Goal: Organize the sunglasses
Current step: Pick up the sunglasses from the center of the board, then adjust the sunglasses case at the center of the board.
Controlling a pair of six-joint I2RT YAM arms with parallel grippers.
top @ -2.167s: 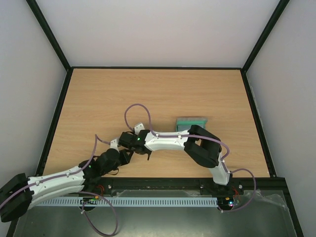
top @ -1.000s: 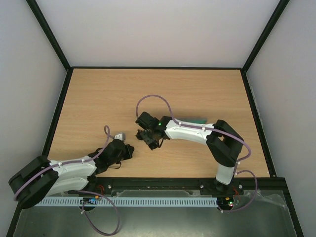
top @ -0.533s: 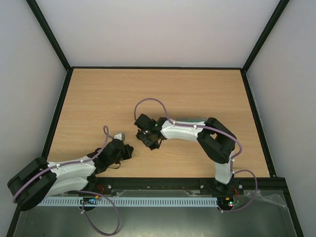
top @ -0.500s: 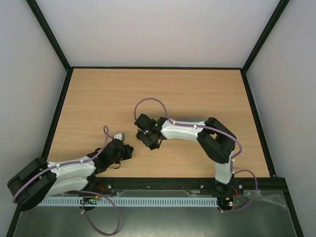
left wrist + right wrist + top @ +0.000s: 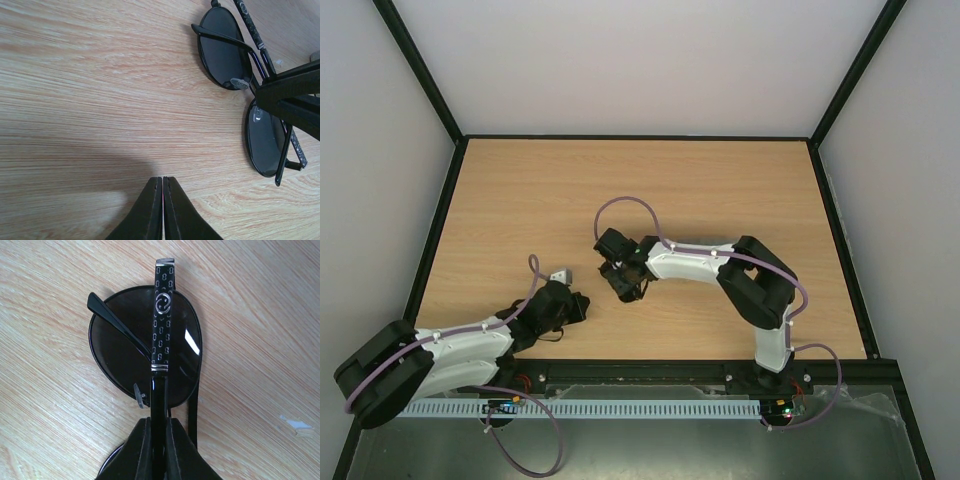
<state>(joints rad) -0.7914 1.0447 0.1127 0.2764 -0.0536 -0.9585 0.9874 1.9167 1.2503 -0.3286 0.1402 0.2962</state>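
The sunglasses [image 5: 145, 342], with round dark lenses and a thin dark frame, lie folded on the wooden table. My right gripper [image 5: 158, 422] is shut on one patterned temple arm [image 5: 161, 315] above a lens. In the top view the right gripper [image 5: 625, 285] covers most of the sunglasses. In the left wrist view the sunglasses [image 5: 222, 50] lie at the upper right, with the right gripper's fingers [image 5: 295, 95] on them. My left gripper [image 5: 162, 181] is shut and empty, low over bare wood a little to the left of the sunglasses; it also shows in the top view [image 5: 578, 305].
The wooden table [image 5: 520, 200] has a black rim and white walls on three sides. The right arm [image 5: 700, 262] stretches across the table's middle from its base at the near right. The left arm [image 5: 460, 345] lies folded along the near left edge.
My right gripper has moved up and to the right, away from the left gripper, then shifted only slightly. The left arm has folded back toward its base. A teal object is now hidden under the right arm.
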